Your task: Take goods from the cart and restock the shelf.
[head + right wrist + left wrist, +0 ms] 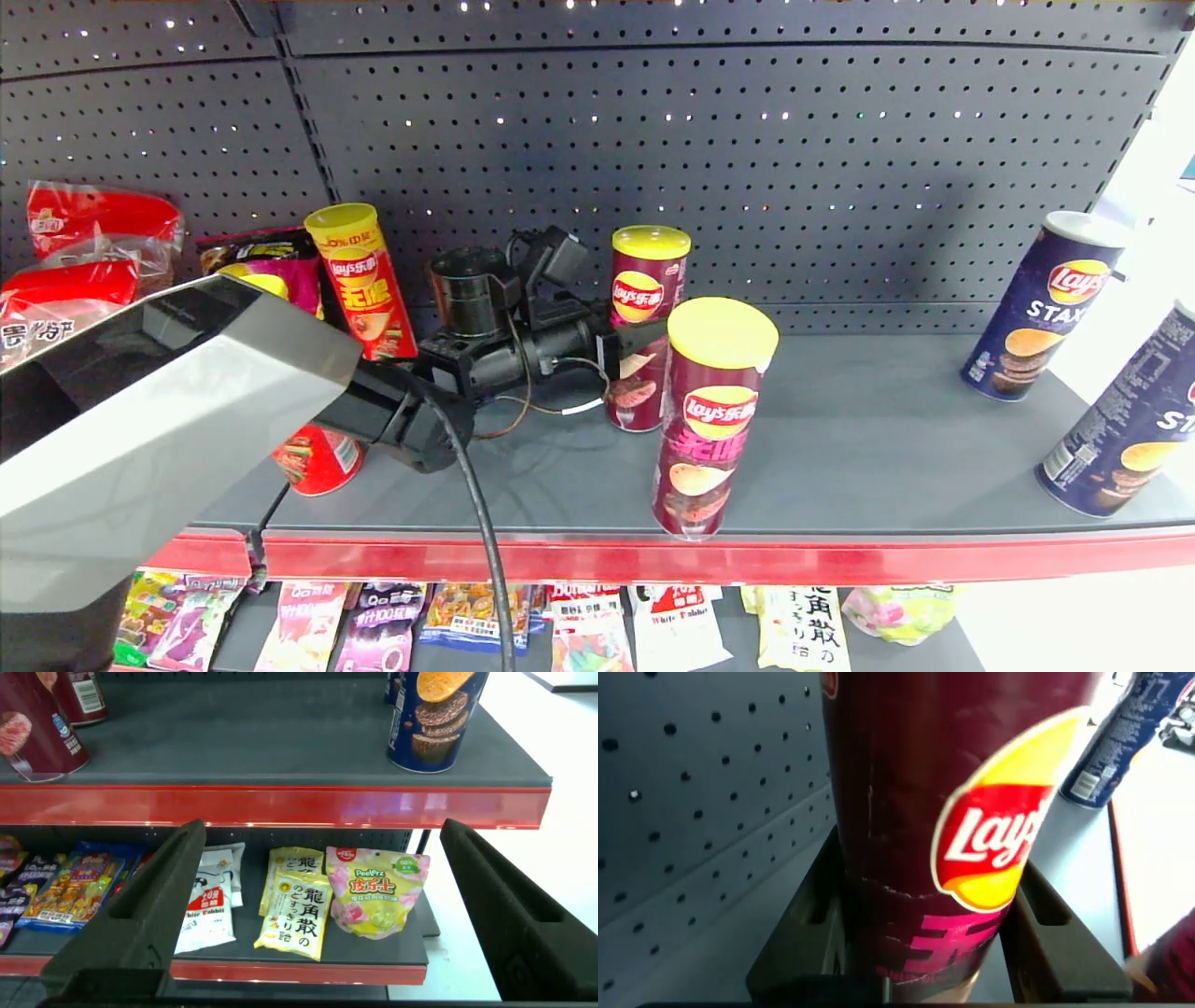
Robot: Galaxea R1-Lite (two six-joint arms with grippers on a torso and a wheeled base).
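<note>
Left gripper (635, 343) had its jaws closed on the sides of a maroon chips can (651, 280), which stood upright, seemingly resting on the grey shelf (887, 448), far back near the pegboard and just behind a second maroon can (714, 420). The placing step looked nearly finished, so the next move likely called for opening the jaws and backing out leftward without toppling either can. Right gripper (322, 831) hung wide open and empty.
</note>
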